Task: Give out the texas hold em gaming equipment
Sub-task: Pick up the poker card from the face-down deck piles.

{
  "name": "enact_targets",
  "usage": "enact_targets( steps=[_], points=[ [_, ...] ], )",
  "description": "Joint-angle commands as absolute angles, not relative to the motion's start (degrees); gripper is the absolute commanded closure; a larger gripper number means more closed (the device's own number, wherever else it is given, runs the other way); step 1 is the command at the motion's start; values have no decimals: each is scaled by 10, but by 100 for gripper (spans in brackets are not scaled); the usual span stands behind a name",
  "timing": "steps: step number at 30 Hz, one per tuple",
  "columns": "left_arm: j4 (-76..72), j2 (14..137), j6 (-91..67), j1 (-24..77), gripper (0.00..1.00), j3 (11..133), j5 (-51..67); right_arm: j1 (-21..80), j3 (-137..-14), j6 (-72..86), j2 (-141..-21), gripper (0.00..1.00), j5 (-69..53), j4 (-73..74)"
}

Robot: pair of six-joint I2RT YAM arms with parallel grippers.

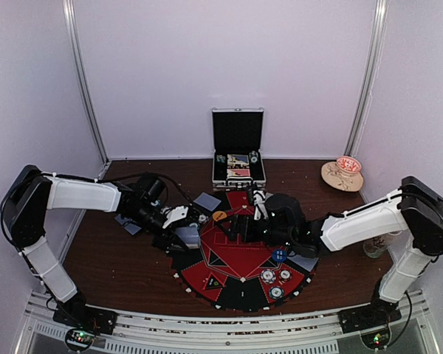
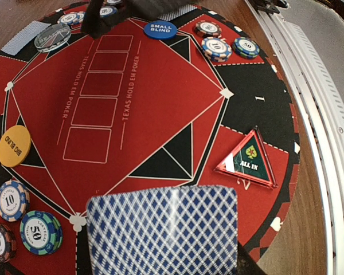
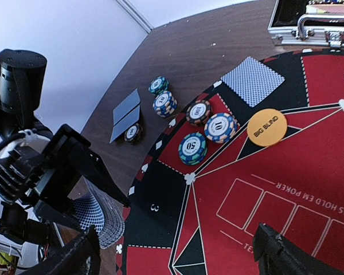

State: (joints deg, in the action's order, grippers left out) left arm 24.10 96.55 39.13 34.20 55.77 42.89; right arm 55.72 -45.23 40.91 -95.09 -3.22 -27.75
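Observation:
My left gripper is shut on a deck of blue-backed playing cards, held over the near-left edge of the round red-and-black poker mat. The deck also shows in the right wrist view. My right gripper is open and empty over the mat's middle. Three chip stacks sit beside the orange BIG BLIND disc. Three more stacks lie near the blue SMALL BLIND disc. Cards lie face down at three places on the mat.
An open metal case stands behind the mat. A tan dish is at the back right. An ALL IN triangle lies on the mat's near side. Two cards, chips and a dark chip lie on the wood left of the mat.

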Motion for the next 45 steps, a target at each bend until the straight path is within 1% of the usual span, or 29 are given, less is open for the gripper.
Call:
enact_targets(
  steps=[1, 10, 21, 28, 30, 38, 45],
  points=[
    [235, 954, 398, 344, 55, 561, 447, 566, -484, 427, -993, 6, -49, -322],
    [234, 955, 399, 344, 55, 561, 448, 572, -532, 456, -1068, 7, -114, -371],
    [234, 953, 399, 344, 55, 560, 448, 586, -596, 461, -1133, 7, -144, -368],
    [234, 952, 399, 344, 55, 560, 448, 589, -617, 457, -1157, 9, -148, -351],
    [234, 952, 399, 344, 55, 560, 448, 589, -627, 456, -1166, 11, -141, -339],
    [235, 952, 399, 344, 55, 560, 448, 588, -654, 440, -1179, 26, -97, -281],
    [235, 952, 399, 344, 55, 560, 449, 586, -638, 425, -1156, 39, -60, -250]
  ],
)
